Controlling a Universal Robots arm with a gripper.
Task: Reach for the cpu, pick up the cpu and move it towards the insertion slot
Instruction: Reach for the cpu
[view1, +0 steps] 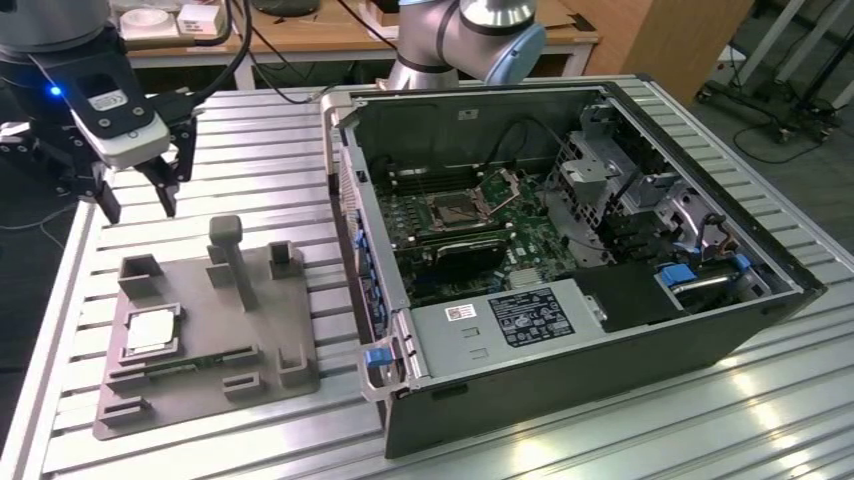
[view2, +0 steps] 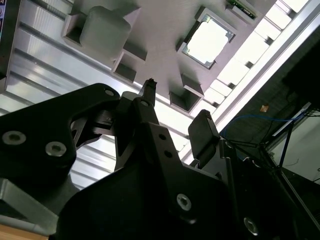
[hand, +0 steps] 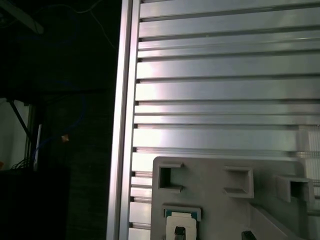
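Observation:
The cpu (view1: 150, 332), a flat silvery square, lies in a recess at the exterior view's left side of the grey plastic fixture (view1: 267, 330). My gripper (view1: 140, 207) hangs open above the table, a little beyond the fixture's far left corner, with nothing between its black fingers. In the second wrist view the cpu (view2: 207, 41) shines bright in its recess ahead of the gripper (view2: 175, 107). The insertion slot (view1: 451, 210), a dark square socket with its metal plate hinged up, sits on the green board inside the open computer case (view1: 747, 330).
A thin green memory stick (view1: 200, 362) lies in the fixture nearer the front. An upright grey post (view1: 230, 255) rises from the fixture's middle. The ribbed aluminium table (view1: 254, 130) ends close to my gripper at the exterior view's left. The fixture's edge recesses (hand: 170, 177) appear in the first wrist view.

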